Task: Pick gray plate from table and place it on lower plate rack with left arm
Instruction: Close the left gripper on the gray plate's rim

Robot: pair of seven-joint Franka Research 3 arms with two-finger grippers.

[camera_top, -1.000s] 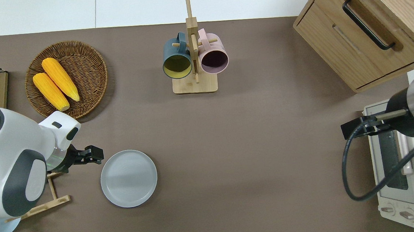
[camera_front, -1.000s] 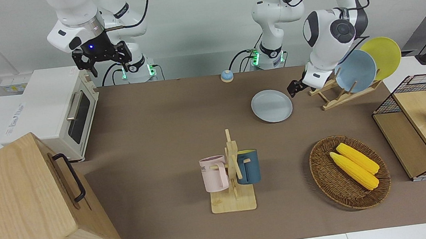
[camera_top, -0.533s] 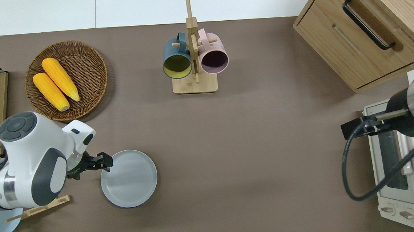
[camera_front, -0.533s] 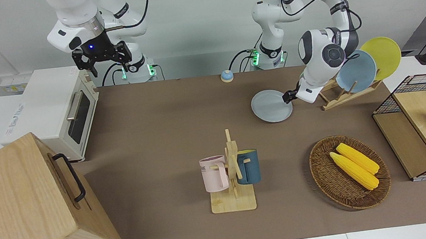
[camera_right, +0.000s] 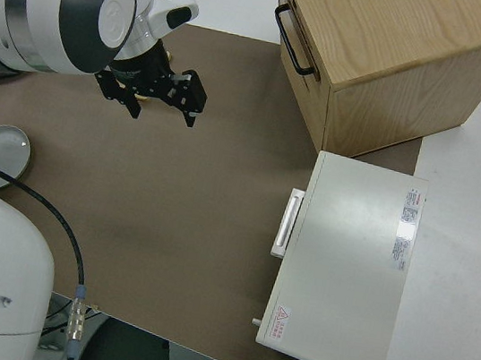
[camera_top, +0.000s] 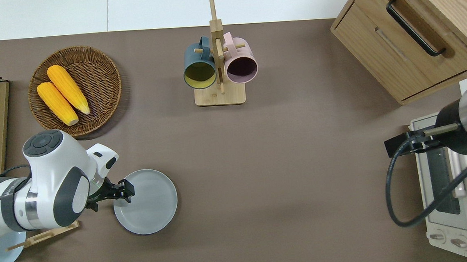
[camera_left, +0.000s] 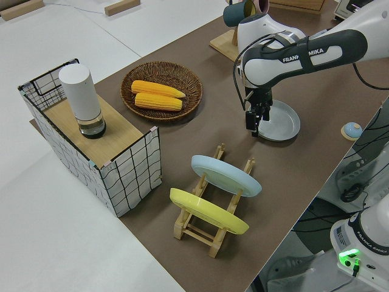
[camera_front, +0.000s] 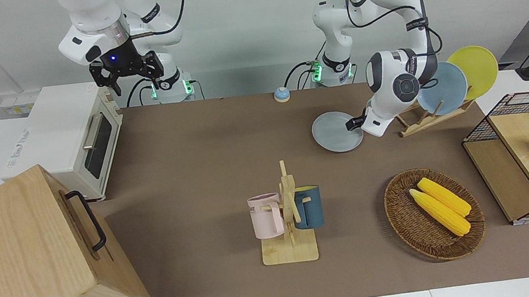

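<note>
Brown desk (camera_top: 301,163) first: our gray plate (camera_top: 150,204) lies flat beside the rack (camera_front: 431,118). Our left gripper (camera_top: 124,192) straddles its rim, jaws open, holding nothing. Closing off-center could skid the plate. Right arm parked.

Gray plate (camera_top: 150,202): round, shallow, pale gray w/ faint blue tint, raised rim. Lies flat on the brown table, right side up, empty. Sits just beside the plate rack (camera_front: 421,119), toward the right arm's end from it.

Rack: small light-wood frame, two slanted rails w/ upright pegs, near the left arm's end of the table. Upper slots hold two plates on edge, leaning; lower slots nearest the gray plate are free.

Left arm (camera_top: 52,189): white, dark gray joint caps, black cable. Reaches low over the table; its black left gripper (camera_top: 124,191) is at the plate's rim on the rack side, fingers apart w/ tips right at the rim edge. Whether they touch it can't be told.
</note>
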